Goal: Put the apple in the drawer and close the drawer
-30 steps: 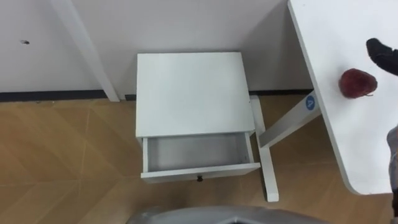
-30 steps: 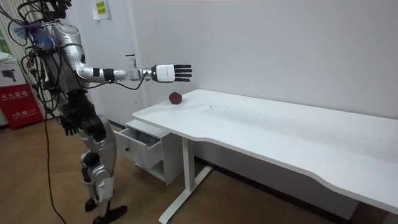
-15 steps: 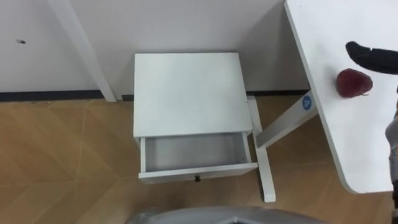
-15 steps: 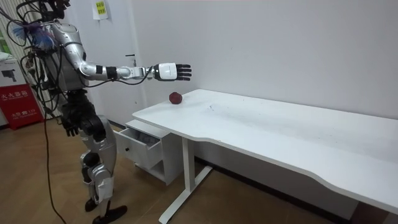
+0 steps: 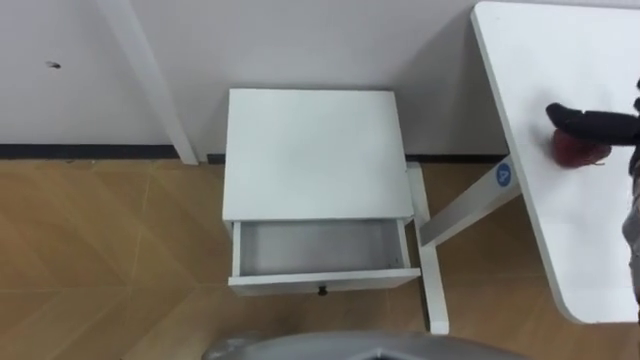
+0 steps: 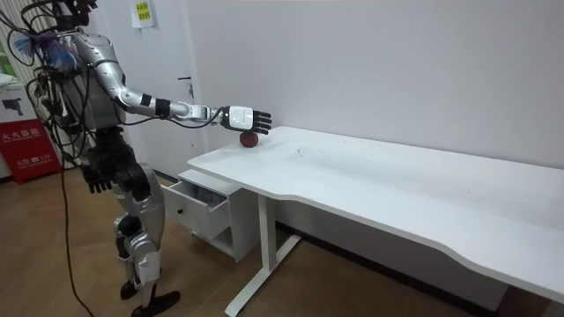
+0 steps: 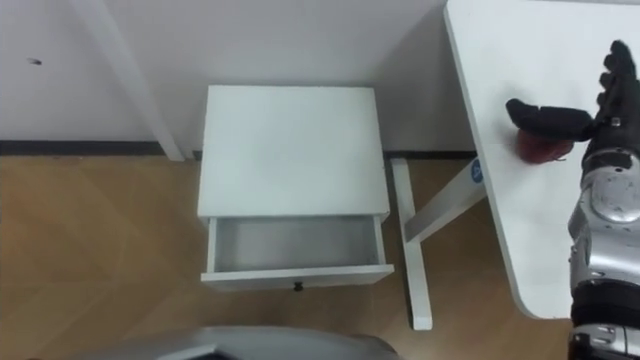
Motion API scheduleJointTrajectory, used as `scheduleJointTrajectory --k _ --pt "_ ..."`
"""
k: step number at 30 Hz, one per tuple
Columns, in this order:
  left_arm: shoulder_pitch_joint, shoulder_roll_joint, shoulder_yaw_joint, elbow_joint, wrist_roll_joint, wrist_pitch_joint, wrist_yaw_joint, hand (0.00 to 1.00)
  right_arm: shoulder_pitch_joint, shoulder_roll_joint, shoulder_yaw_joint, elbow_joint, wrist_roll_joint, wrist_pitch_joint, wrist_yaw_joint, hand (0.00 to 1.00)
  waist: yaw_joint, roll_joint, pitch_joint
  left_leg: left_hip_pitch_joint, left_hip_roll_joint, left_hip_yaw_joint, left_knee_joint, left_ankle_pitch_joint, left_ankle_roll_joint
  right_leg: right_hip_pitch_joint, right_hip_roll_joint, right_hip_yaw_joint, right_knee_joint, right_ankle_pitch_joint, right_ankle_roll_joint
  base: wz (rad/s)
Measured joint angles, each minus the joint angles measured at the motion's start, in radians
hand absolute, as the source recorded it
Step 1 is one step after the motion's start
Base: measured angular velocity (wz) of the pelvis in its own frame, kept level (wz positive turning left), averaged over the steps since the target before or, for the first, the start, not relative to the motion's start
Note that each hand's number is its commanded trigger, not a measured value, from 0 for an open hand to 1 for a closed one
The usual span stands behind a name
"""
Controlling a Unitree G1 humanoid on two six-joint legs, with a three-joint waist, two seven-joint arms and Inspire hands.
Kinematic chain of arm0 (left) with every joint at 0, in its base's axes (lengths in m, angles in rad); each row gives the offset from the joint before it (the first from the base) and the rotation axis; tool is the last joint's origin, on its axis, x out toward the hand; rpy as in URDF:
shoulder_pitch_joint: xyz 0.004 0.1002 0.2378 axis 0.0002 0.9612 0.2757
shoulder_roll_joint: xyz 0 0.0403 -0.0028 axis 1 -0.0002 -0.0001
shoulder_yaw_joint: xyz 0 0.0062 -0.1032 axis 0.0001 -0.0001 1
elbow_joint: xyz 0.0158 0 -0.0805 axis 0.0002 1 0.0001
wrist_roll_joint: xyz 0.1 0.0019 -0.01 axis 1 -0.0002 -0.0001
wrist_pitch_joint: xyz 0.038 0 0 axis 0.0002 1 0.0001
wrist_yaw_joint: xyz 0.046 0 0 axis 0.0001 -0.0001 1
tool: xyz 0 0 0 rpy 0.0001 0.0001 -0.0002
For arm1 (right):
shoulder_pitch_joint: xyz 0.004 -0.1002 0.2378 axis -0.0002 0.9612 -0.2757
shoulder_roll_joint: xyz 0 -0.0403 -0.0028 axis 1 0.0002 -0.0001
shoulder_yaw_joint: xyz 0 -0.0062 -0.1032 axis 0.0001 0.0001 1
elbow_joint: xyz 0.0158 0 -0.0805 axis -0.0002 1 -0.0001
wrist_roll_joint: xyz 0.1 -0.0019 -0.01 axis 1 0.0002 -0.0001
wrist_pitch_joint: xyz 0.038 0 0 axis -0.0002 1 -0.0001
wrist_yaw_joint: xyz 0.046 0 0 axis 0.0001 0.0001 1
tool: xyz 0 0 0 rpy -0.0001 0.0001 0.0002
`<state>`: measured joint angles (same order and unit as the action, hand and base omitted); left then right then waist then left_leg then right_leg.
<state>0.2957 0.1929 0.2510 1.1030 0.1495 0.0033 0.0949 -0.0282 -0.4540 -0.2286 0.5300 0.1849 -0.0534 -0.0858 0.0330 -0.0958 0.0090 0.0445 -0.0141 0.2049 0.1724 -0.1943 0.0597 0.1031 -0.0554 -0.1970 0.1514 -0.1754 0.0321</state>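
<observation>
One drawer (image 5: 322, 250) stands open and empty at lower centre. At upper right the apple (image 5: 575, 150) lies on the table (image 5: 570, 235), with the right hand (image 7: 560, 120) spread just over it, fingers straight, gripping nothing. The grasp looks to be the step in hand; next the fingers should curl round the apple. The left hand (image 6: 99, 180) hangs low at the room view's left, its state unclear.

Apple half covered, bench and hand cropped

At the right of the eye views the right hand (image 7: 603, 128) reaches across the apple (image 7: 540, 150), hiding its upper part; whether they touch cannot be told. The bench (image 7: 500, 220) runs off the right edge. In the room view's left, the left hand (image 6: 99, 180) by the hip is too small to make out.
</observation>
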Motion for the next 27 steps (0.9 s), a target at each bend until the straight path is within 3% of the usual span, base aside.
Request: scheduleJointTrajectory --k 12,19,20,21,22,23,27 --pt "0.004 0.000 0.001 -0.005 0.021 0.000 0.001 0.00 0.004 0.000 0.012 0.050 -0.080 -0.004 0.026 0.00 -0.002 -0.001 -0.0055 -0.009 0.000 -0.020 0.009 0.000 0.000 0.002 -0.001 -0.023 0.000 0.000 0.000 0.05" --pt "0.006 0.004 -0.001 -0.004 0.020 0.000 0.001 0.00 0.012 0.000 0.049 0.078 -0.155 -0.004 0.053 0.00 -0.001 -0.017 -0.0087 -0.005 0.000 -0.021 0.014 0.000 0.000 0.012 -0.001 -0.025 0.000 0.000 0.000 0.00" --pt "0.006 0.004 -0.001 -0.004 0.020 0.000 0.001 0.00 0.012 0.000 0.052 0.084 -0.155 -0.004 0.056 0.18 -0.001 -0.018 -0.0085 -0.004 0.000 -0.021 0.015 0.000 0.000 0.013 -0.001 -0.025 0.000 0.000 0.000 0.00" --pt "0.006 0.004 -0.001 -0.004 0.020 -0.001 0.001 0.00 0.015 0.000 0.055 0.097 -0.155 -0.004 0.062 0.29 -0.001 -0.021 -0.0075 -0.003 0.000 -0.021 0.015 0.000 0.000 0.015 -0.001 -0.026 0.000 0.000 0.000 0.00" --pt "0.007 0.004 -0.001 -0.004 0.020 -0.001 0.001 0.00 0.023 0.000 0.056 0.108 -0.152 -0.004 0.068 0.70 0.000 -0.022 -0.0070 -0.003 0.000 -0.021 0.015 0.000 0.000 0.019 -0.001 -0.027 0.000 0.000 0.000 0.00" --pt "0.007 0.004 -0.001 -0.002 0.020 -0.001 0.001 0.00 0.028 0.000 0.059 0.112 -0.152 -0.004 0.068 1.00 0.001 -0.022 -0.0071 -0.002 0.000 -0.022 0.016 -0.001 0.000 0.021 -0.001 -0.027 0.001 0.000 0.000 0.00" --pt "0.005 0.009 -0.012 0.017 0.019 -0.003 0.001 0.00 0.040 0.004 0.060 0.125 -0.155 -0.033 0.050 1.00 0.000 -0.019 -0.0058 -0.003 -0.001 -0.027 0.017 -0.001 0.001 0.026 -0.001 -0.030 0.000 0.000 0.000 0.01"
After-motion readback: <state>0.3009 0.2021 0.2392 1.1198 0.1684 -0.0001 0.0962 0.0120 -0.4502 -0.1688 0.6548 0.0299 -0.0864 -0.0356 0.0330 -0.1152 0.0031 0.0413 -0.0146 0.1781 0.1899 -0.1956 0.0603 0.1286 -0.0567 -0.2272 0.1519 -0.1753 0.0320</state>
